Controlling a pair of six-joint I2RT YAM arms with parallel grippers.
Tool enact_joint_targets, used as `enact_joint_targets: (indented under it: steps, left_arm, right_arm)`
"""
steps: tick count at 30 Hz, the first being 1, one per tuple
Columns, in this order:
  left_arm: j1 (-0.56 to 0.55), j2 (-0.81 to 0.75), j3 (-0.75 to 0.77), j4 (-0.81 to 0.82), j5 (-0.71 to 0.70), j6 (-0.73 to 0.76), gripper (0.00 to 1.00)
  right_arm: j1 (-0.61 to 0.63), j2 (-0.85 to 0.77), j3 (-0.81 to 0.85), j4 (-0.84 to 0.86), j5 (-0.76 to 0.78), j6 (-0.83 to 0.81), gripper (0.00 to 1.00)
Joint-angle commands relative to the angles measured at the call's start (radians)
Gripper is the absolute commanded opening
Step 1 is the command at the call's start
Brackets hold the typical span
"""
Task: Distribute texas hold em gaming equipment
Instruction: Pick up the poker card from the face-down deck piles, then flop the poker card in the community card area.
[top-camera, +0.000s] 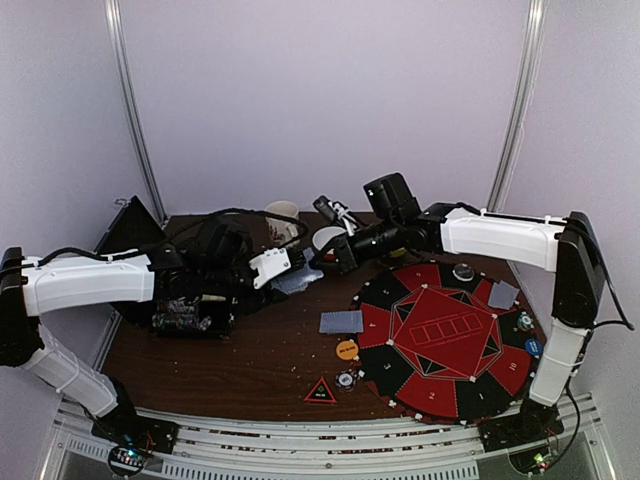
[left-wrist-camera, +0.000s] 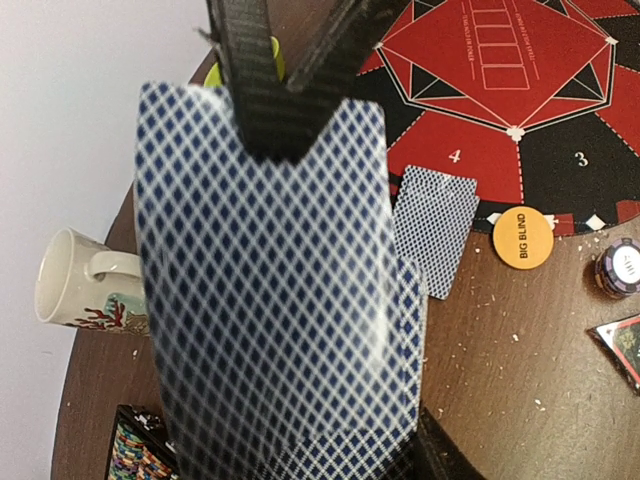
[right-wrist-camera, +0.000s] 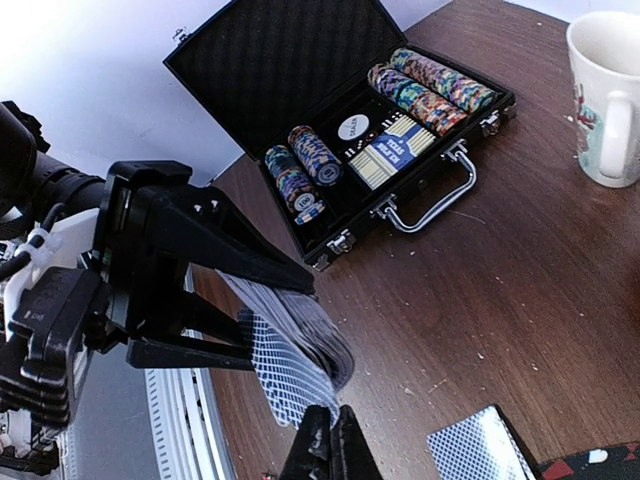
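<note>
A robotics lab booth: plain white wall panels (top-camera: 330, 100) and aluminium uprights (top-camera: 135, 110) enclose a brown wooden surface (top-camera: 260, 345), with two white-and-black robot arms (top-camera: 85, 282) bolted to a slotted metal rail (top-camera: 330, 442) at its near edge.

Deck: a stack of blue diamond-backed playing cards (right-wrist-camera: 300, 345) was clamped in the left claw (right-wrist-camera: 283, 322) above the brown counter (top-camera: 250, 350), one card sticking out past the rest.
Loose cards: blue-backed loose cards (top-camera: 341, 322) lay face down, flat on the counter.
Disc: an orange round disc (left-wrist-camera: 523, 237) printed BIG BLIND lay flat near the loose cards.
Chips: a small black-and-white poker chip stack (left-wrist-camera: 620, 268) stood just beside the orange round disc.
Marker: a black red-edged triangular marker (top-camera: 320, 392) lay flat near the chips.
</note>
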Motion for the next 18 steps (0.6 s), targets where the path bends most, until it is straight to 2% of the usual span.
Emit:
enact_joint_targets:
  steps: [1, 7, 10, 16, 18]
  left_arm:
    - [-0.002, -0.016, 0.003, 0.051, 0.009, -0.01, 0.45]
    - [-0.003, -0.016, 0.002, 0.051, 0.004, -0.011, 0.45]
    - [-0.002, -0.015, 0.003, 0.051, 0.0, -0.01, 0.45]
    - [-0.002, -0.015, 0.005, 0.048, -0.006, -0.012, 0.45]
    - [-0.002, -0.015, 0.004, 0.048, -0.006, -0.013, 0.45]
  right_arm:
    - [-0.053, -0.086, -0.002, -0.063, -0.003, -0.04, 0.0]
    - [-0.095, -0.154, -0.002, -0.116, -0.011, -0.081, 0.0]
    - [-0.138, -0.209, 0.008, -0.165, 0.06, -0.109, 0.0]
    - [-0.145, -0.286, 0.066, -0.402, 0.591, -0.322, 0.0]
    - [-0.145, -0.299, 0.051, -0.447, 0.719, -0.38, 0.0]
